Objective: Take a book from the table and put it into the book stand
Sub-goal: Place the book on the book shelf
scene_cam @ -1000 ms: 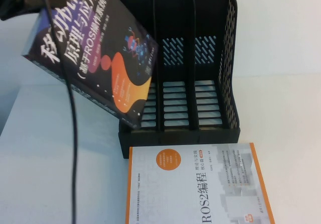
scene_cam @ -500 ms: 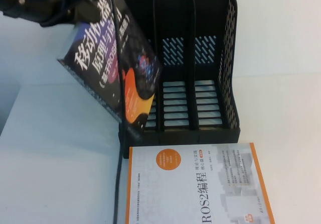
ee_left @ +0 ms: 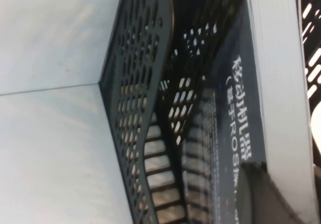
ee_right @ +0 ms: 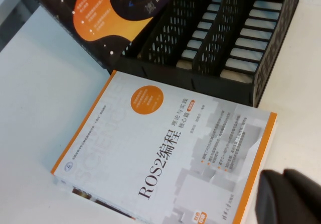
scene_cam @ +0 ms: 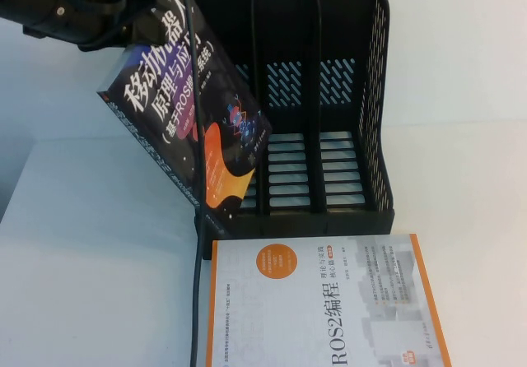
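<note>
At the far left of the table: the left gripper (scene_cam: 152,25) hangs high, pinching the top edge of the book (scene_cam: 193,128) — its fingers are pressed onto the cover there.
Book: dark cover with white Chinese title and an orange blob; it is off the table, tilted, with its lower corner at the front edge of the book stand's leftmost slot.
Book stand (scene_cam: 329,95): black, three upright slots, perforated back and sides, slatted base; it stands near the far edge of the table (scene_cam: 82,252), about mid-width.
Left wrist view: the book's page block and spine (ee_left: 281,83) lie just beside the stand's perforated side wall (ee_left: 140,83).
White book (scene_cam: 325,301): orange border, flat on the table at the near edge, just in front of the stand.
Cable (scene_cam: 198,285): black — it hangs from the left arm down past the white book's left edge.
Right gripper (ee_right: 291,196): a dark part shows over the white book's corner; its fingers are pressed together.
</note>
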